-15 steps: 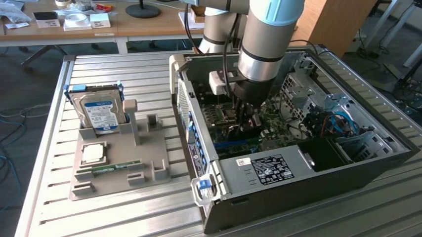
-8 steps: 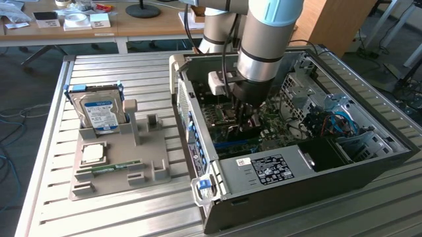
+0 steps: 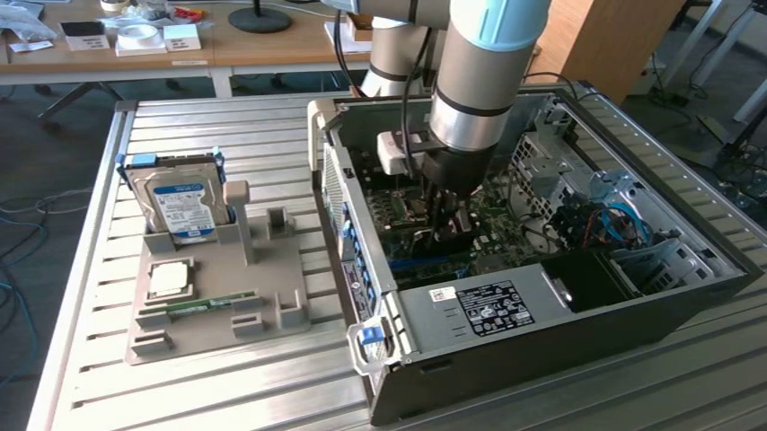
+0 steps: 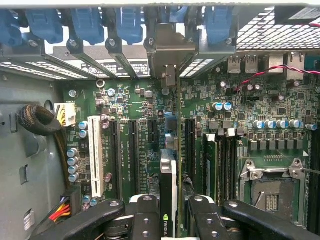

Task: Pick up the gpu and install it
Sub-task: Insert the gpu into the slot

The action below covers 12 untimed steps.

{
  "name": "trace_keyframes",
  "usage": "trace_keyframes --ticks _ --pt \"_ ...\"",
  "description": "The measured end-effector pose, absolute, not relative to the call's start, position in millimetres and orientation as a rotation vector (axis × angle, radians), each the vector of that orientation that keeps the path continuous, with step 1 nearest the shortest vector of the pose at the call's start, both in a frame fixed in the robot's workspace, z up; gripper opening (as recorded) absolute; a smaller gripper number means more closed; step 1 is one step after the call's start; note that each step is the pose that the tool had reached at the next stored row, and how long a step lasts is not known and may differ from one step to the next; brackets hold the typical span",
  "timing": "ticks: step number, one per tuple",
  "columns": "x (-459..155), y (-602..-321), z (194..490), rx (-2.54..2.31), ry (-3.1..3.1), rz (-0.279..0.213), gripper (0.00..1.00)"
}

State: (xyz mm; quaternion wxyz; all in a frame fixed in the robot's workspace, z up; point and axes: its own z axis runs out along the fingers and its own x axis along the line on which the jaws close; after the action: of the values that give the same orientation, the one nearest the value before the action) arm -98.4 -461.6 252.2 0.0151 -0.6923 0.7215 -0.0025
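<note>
The end effector clamps the thin green-edged gpu edge-on over the green motherboard; any tilt could jam the card beside its slot.

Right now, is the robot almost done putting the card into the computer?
Nearly. The gpu is already picked up: the gripper holds it edge-on inside the open computer case, above the motherboard slots. Its bracket sits at the rear opening. Whether it is pushed fully home, I can't tell.
</note>
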Motion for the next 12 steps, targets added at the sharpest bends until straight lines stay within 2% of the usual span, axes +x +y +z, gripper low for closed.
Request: trace_keyframes --ticks 12 --pt "-98.5 -461.6 249.9 -2.152 2.247 -0.007 0.27"
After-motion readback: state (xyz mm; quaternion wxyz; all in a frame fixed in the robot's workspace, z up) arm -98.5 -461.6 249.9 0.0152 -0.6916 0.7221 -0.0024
